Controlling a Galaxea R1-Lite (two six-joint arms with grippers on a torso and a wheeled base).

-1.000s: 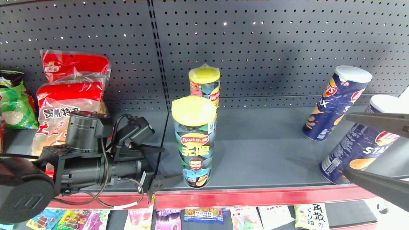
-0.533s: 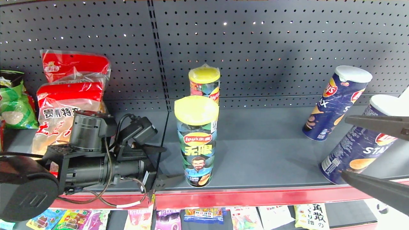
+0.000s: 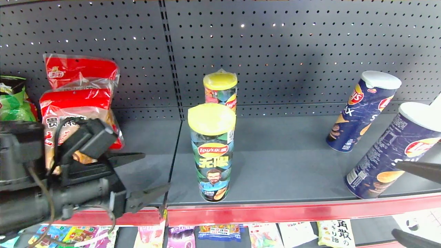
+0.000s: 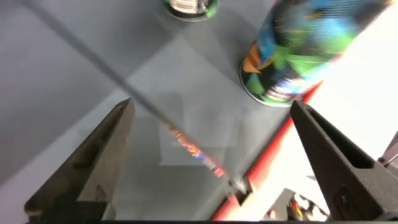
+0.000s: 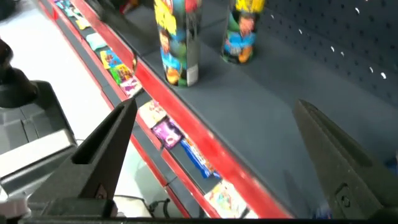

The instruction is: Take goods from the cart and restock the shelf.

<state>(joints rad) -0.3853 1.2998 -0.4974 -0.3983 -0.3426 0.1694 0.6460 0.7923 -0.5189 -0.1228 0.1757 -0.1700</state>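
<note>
Left gripper (image 3: 155, 172): fingers spread wide, nothing between them, level with the front edge of the shelf (image 3: 275, 165), just left of the front yellow-lidded can (image 3: 212, 151). Right gripper (image 3: 395, 199): likewise spread and empty, before the nearer blue can (image 3: 389, 155). Stock on shelf: front yellow-lidded can upright near the red rail (image 3: 275, 212), apart from either gripper; second yellow-lidded can (image 3: 220, 89) directly behind it; farther blue can (image 3: 361, 110) toward the back panel; red bags (image 3: 75, 93) and a green bag (image 3: 13, 106) at far left. Status, as judged: four cans placed, no item in hand (a fresh trip to the cart seems due); remaining quantity cannot be told.
</note>
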